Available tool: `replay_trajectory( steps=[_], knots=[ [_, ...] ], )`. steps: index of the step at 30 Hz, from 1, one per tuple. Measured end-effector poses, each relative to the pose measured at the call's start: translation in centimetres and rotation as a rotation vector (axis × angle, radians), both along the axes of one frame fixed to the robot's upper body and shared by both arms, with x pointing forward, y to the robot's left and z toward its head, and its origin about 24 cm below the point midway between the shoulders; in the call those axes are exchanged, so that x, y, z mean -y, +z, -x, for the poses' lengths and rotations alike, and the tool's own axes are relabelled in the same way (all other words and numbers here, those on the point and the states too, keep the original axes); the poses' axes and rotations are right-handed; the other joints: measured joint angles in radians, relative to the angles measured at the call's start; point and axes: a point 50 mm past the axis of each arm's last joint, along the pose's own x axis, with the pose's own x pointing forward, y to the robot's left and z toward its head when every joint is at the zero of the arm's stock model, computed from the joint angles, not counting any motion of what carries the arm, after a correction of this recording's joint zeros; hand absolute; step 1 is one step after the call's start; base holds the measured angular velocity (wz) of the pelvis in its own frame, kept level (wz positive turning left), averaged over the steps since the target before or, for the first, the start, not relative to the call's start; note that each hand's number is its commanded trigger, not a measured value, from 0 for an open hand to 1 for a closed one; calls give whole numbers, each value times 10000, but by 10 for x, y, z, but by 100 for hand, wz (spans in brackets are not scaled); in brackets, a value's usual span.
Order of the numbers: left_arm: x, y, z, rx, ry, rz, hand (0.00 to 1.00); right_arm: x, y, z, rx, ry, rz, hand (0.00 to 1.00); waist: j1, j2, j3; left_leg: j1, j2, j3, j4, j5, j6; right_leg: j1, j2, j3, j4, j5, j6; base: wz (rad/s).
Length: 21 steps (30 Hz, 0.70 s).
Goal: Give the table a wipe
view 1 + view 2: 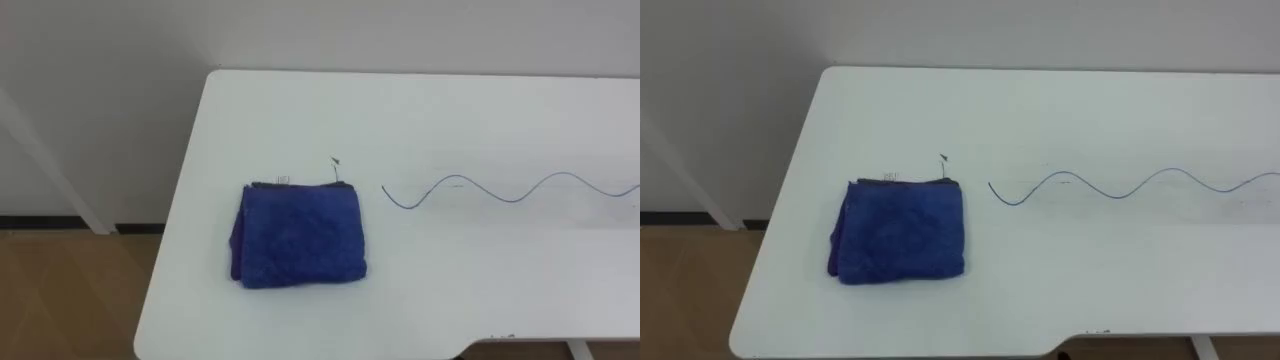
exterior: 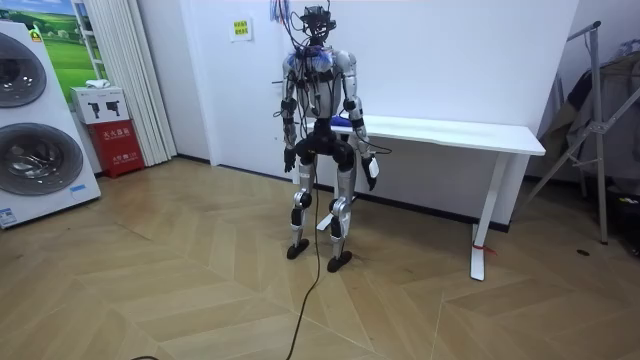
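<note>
on the white table [image 1: 300, 110] a folded blue cloth [image 1: 300, 236] lies at nine o'clock of a wavy blue line [image 1: 500, 188]; left hand [image 2: 288, 160] and right hand [image 2: 372, 174] hang low, and both are open.

No legible text.
Print too small to read: small yellow paper notice [image 2: 240, 29] on white wall [image 2: 450, 50], white label [image 2: 103, 104] above red box [image 2: 120, 150], tiny white tag [image 1: 283, 180] on folded blue cloth [image 1: 298, 236].

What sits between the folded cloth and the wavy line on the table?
Nothing visible. The folded blue cloth lies on the white table; the blue wavy line starts just to its right, bare tabletop between. A dark speck by its far right corner is off that path.
</note>
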Motion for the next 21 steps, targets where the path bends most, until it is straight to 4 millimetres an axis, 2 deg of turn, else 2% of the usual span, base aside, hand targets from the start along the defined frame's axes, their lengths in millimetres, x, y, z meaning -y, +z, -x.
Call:
replay_trajectory(
  steps=[17,21],
  knots=[
    [0,0,-2,81,123,50,0,-1,0,0,32,-214,-210,0,33,15,-6,7,7,113,0,0,0,-29,-6,-15,18,0,0,0],
    [-2,-1,4,-140,382,40,0,1,-1,8,-263,-738,-217,0,-4,5,0,90,6,125,-60,0,0,65,-2,23,-4,0,1,-2]
  ],
)
